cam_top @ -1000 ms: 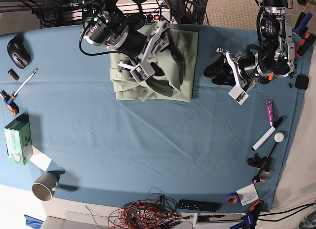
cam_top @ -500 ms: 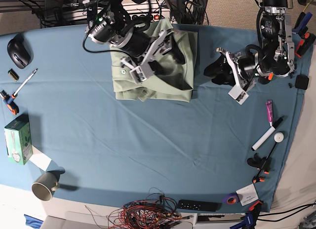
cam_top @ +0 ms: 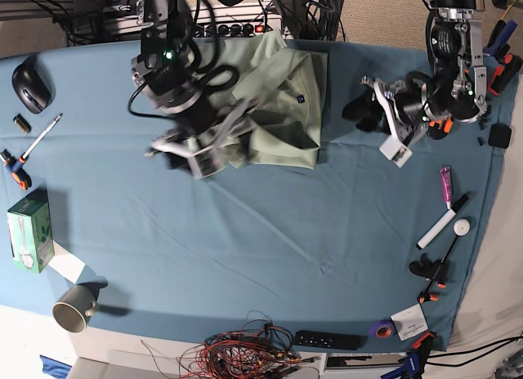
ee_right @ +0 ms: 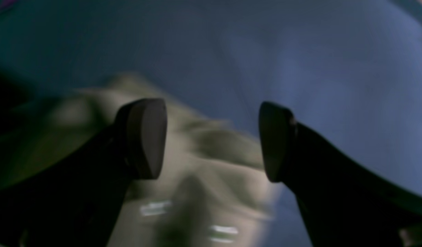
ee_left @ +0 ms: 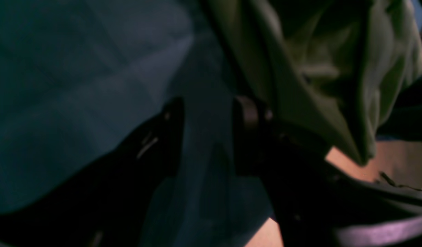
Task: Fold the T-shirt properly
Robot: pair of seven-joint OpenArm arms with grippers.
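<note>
Base view: the T-shirt (cam_top: 282, 109) lies folded on the teal tablecloth (cam_top: 286, 232) near the far edge. Right gripper (ee_right: 211, 140) stands spread wide over its near-left corner, grasping nothing. Left gripper (ee_left: 206, 137) is parted, empty, beside the shirt's edge.

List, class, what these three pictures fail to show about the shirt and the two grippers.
- Shirt, base view: its left part is hidden under the right arm, so the fold's neatness there is unknown.
- Right gripper, right wrist view: motion blur smears the cloth below it.
- Left gripper, left wrist view: dark and out of focus; contact with the shirt edge cannot be judged.
</note>
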